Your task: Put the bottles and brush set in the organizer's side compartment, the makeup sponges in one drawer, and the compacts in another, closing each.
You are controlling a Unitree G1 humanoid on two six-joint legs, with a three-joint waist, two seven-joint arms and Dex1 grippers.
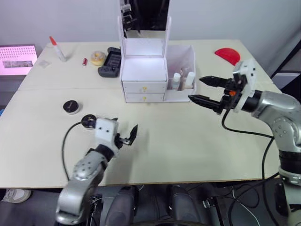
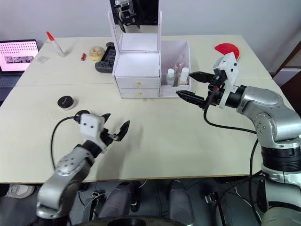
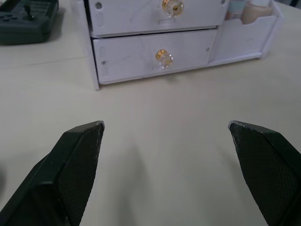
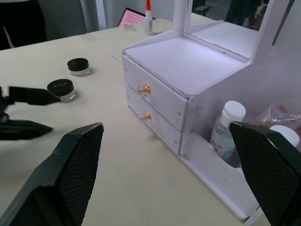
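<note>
The white plastic organizer stands on the matte cream bench, both drawers closed. Round black-lidded compacts lie left. Left pincer and right pincer: wide open, empty.

The left gripper hovers low over the tabletop near its middle, fingers spread wide apart and holding nothing. The right gripper reaches in from the right edge, arm bent at the elbow, held above the tabletop, its two fingers parted wide and empty.
</note>
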